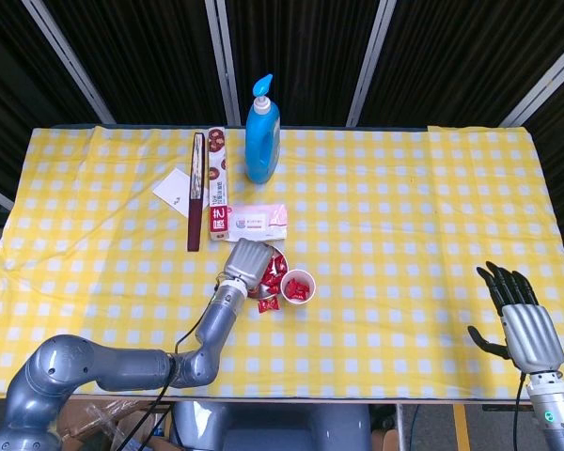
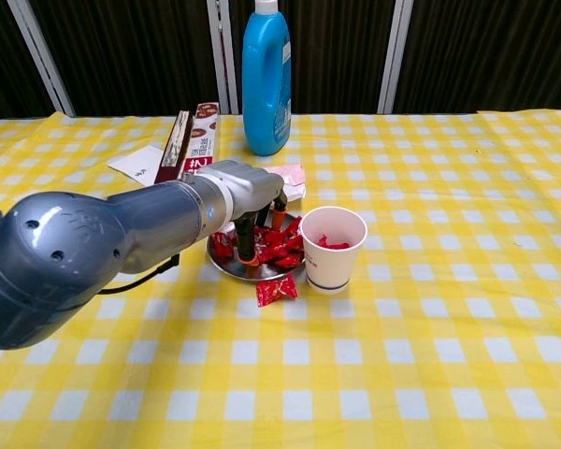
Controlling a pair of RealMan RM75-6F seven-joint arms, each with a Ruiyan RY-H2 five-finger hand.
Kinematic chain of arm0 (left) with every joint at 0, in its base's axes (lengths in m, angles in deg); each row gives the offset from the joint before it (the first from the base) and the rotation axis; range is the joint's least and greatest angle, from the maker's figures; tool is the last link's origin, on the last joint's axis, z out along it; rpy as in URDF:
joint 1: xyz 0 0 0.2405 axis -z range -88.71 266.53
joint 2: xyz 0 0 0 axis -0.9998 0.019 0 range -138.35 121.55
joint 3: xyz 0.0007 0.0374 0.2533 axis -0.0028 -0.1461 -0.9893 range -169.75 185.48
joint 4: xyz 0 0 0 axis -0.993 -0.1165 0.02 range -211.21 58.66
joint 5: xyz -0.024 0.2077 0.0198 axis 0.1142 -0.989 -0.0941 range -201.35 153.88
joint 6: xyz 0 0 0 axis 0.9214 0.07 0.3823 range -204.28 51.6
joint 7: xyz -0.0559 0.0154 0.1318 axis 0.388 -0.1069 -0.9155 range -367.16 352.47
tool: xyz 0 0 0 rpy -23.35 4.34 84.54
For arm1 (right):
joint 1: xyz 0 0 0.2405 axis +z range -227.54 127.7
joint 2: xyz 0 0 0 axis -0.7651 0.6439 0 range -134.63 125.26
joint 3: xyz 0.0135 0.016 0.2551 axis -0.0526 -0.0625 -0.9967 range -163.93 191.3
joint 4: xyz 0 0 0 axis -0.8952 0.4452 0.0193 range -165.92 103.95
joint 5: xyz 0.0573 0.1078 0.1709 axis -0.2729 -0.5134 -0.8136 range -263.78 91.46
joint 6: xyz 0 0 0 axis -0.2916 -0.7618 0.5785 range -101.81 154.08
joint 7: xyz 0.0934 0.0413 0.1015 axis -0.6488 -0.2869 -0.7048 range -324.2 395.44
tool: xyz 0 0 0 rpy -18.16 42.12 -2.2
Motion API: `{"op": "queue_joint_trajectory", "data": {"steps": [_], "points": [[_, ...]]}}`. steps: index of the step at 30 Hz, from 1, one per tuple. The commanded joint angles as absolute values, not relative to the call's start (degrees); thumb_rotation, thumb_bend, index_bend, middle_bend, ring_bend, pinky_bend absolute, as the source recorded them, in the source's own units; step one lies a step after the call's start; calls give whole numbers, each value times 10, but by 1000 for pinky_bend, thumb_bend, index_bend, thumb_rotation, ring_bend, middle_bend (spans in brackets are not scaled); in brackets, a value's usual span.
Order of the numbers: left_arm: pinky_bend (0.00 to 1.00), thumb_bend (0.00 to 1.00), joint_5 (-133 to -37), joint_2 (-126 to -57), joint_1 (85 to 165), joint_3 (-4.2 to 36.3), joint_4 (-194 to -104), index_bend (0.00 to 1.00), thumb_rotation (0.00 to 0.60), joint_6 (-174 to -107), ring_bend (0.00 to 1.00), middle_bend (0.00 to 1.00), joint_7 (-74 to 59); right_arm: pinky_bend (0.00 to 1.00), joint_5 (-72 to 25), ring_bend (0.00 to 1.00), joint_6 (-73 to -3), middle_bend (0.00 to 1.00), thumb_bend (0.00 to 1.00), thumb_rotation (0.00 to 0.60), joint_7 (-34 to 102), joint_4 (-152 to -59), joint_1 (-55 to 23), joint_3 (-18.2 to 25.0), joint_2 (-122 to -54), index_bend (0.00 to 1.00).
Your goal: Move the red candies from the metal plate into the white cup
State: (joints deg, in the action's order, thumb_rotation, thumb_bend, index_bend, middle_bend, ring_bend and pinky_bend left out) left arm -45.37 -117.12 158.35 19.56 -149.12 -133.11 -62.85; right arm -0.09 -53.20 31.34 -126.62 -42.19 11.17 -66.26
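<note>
A metal plate (image 2: 226, 267) with a pile of red candies (image 2: 279, 239) sits mid-table, and the same plate (image 1: 273, 278) shows in the head view. Right beside it stands the white cup (image 2: 334, 253), also seen as the cup (image 1: 298, 285) from above, with a few red candies (image 2: 328, 243) inside. One loose red candy (image 2: 275, 290) lies on the cloth in front of the plate. My left hand (image 2: 250, 198) is low over the plate, fingertips (image 2: 246, 247) down among the candies and still apart; no candy is seen lifted. My right hand (image 1: 521, 322) hovers spread at the near right edge.
A blue pump bottle (image 2: 266, 79) stands behind the plate. A pink packet (image 1: 258, 221) lies just behind the plate, a long snack box (image 1: 216, 183) and a white card (image 1: 175, 191) to the back left. Yellow checked cloth covers the table.
</note>
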Motion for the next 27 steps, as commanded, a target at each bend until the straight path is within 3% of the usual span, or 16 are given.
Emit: {"op": "queue_joint_trajectory", "data": {"steps": [1,8,27], "points": [[936,340,-465,-1175,1579,191,-1486,492,600,-1332,876,523,-624,0,-1,0,-532,0,356,600,314,-1266,-422,112,-663,0],[937,404,-493,-1167,1565,187,-1494,581,600,-1348,879,637,-614,0,-2,0,-532,0,355,600,316,-1267,-422,112,-663,0],[937,408,-539,-1078,1551,223,-1613,586,600,-1397,880,643,-615,0,-2,0,-534,0,356,600,321,-1266,-422,111,-666,0]]}}
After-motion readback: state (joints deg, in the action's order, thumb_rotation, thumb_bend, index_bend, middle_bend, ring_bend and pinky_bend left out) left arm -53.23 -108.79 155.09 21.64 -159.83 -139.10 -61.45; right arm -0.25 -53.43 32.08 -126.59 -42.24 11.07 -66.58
